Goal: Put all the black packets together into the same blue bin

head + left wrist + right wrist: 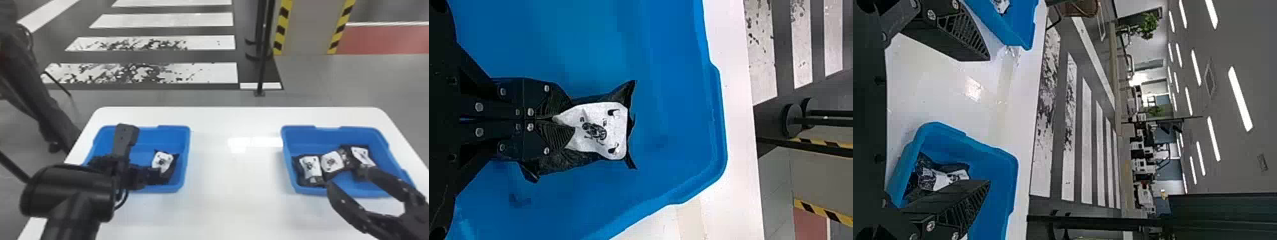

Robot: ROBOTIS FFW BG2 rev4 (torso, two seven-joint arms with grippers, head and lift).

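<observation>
As the left gripper (158,175) is pinching a packet (162,161), the right gripper (345,179) is gaping.
That packet is jutting past the fingertips inside the left bin (166,135); three others (332,161) are lying in the right bin (319,137).

An indoor lab or test hall with an office-like area beyond
The right wrist view shows a ceiling (1215,145) with long strip lights (1240,99), leafy green plants (1148,26) and what look like crowded desks (1143,167) farther back, while the head view shows a mock zebra crossing (162,20) on the grey floor (319,76), a pillar (308,28) edged in yellow-and-black hazard stripes (281,30) and a red floor area (389,40)
</observation>
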